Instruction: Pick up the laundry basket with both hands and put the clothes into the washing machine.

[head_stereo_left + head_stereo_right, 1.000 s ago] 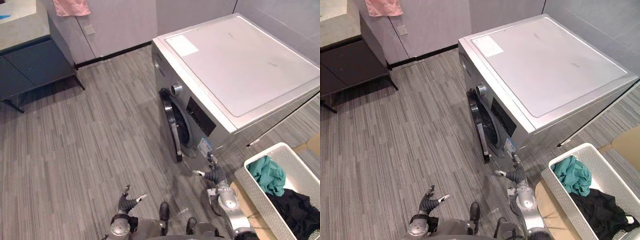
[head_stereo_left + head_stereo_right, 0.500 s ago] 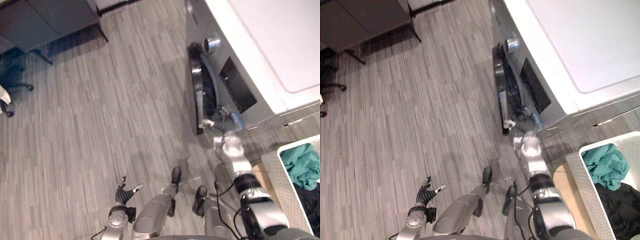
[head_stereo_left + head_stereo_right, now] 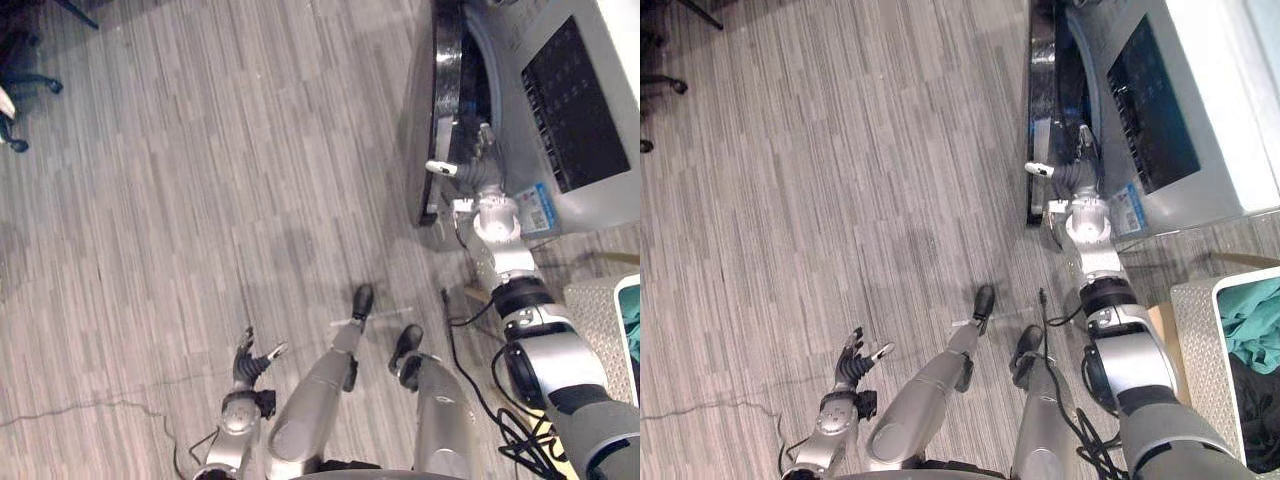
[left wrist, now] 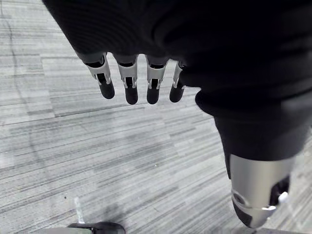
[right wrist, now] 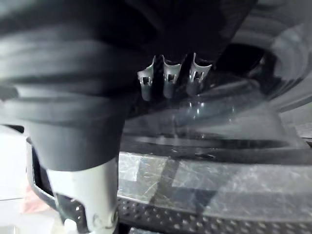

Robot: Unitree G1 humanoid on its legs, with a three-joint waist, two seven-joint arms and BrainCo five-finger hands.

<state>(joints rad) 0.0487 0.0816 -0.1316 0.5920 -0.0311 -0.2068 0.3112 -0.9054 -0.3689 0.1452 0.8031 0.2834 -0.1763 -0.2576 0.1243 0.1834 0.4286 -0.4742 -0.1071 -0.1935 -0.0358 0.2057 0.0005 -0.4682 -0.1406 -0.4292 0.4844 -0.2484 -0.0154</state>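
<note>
Laundry basket (image 3: 1193, 345) sits at my right, on the near side of the washing machine (image 3: 1218, 150), with a teal cloth (image 3: 1255, 315) and a black cloth (image 3: 1252, 400) in it. Neither of my hands touches it.

My right hand (image 3: 478, 168) is up at the machine's open door (image 3: 446, 92). Its fingers (image 5: 168, 78) are straight, the thumb is spread wide, and it holds nothing. The fingertips point into the gap between the dark door and the machine front. In the wrist view they are right at the door glass (image 5: 219, 129); can't tell if they touch it.

My left hand (image 3: 853, 358) hangs low on my left over the wood-pattern floor (image 3: 200, 200), fingers (image 4: 129, 87) loose and apart, nothing in it.

Machine front has a dark panel (image 3: 1152, 105) and a blue-white sticker (image 3: 540, 206) just beside my right wrist, print too small to read. A chair base (image 3: 25, 82) is far off, well apart from everything.
</note>
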